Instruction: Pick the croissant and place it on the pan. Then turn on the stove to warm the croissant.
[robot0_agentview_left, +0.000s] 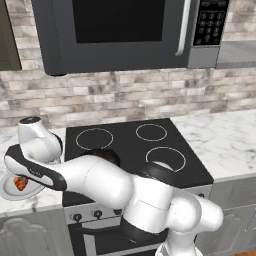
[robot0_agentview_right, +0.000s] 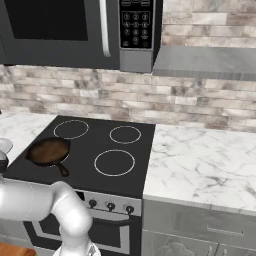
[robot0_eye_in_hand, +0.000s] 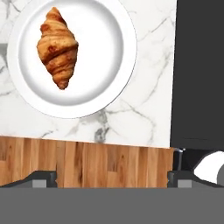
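legible digits on microwave keypad, croissant (robot0_eye_in_hand: 57, 47) on white plate (robot0_eye_in_hand: 109, 83), marble counter (robot0_eye_in_hand: 131, 122)

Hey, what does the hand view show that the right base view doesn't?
Hand view alone: the small golden ridged croissant lying whole on a pale round plate, the wooden floor past the counter's edge, and the tool with its jaws wide apart. Right base view alone: the round dark cast-iron pan, the microwave. Shared: the black glass stove and white marble counter.

End effector (robot0_eye_in_hand: 112, 178) wide open, empty
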